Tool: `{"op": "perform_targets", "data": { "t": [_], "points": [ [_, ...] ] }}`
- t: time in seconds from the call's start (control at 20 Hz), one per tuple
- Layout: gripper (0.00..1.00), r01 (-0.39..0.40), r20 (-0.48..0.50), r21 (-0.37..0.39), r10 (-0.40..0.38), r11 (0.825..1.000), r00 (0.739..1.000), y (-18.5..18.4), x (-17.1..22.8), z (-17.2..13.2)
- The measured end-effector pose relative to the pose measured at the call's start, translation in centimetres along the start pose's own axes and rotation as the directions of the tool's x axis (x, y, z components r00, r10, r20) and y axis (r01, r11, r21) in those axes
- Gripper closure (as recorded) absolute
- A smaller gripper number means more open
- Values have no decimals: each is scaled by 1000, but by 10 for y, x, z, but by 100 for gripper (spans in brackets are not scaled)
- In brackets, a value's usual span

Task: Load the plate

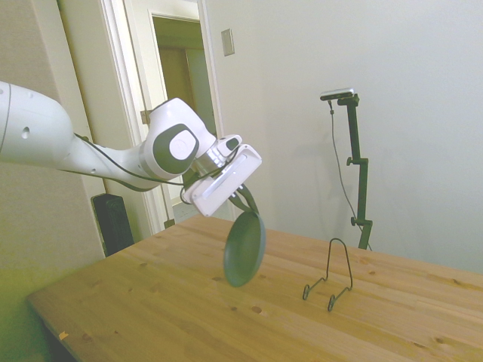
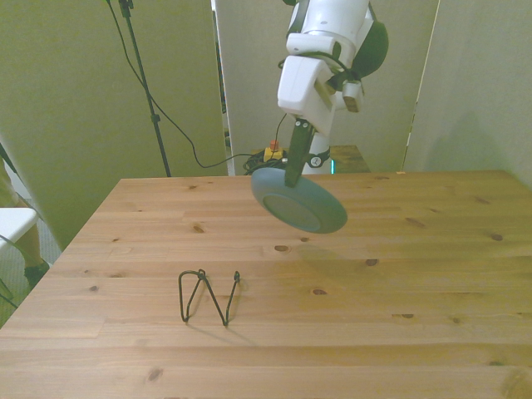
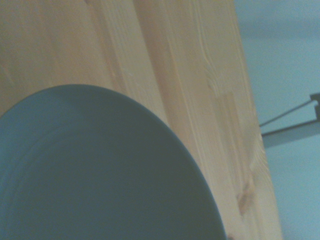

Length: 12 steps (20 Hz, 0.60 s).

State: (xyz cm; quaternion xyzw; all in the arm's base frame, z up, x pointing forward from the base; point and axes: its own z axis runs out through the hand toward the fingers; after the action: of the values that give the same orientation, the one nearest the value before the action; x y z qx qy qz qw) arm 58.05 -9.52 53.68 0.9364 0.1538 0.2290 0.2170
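The dark green plate point(image 1: 244, 248) hangs in the air above the wooden table point(image 1: 151, 302), tilted steeply on edge. My gripper point(image 1: 245, 205) is shut on the plate's upper rim. In the front view the plate point(image 2: 301, 202) shows its underside, held by the gripper point(image 2: 293, 176) above the table's middle. Up close in the wrist view, the plate point(image 3: 100, 170) fills the lower left of the picture over the table boards. A thin black wire stand point(image 1: 330, 277) sits on the table to the right of the plate in the side view; the same stand point(image 2: 209, 297) lies toward the front view's left, nearer the camera.
The table runs on past the bottom of the front view. A dark speaker-like box point(image 1: 113, 222) stands on the floor beyond the table's left end in the side view. Cables point(image 2: 274, 158) lie on the floor near the robot's base.
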Motion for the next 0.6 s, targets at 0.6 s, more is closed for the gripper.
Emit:
{"op": "perform_targets", "data": {
  "t": [0.6],
  "points": [
    [100, -19, -72, -194, 5, 981, 997, 59, 8, 30]
  ]
}}
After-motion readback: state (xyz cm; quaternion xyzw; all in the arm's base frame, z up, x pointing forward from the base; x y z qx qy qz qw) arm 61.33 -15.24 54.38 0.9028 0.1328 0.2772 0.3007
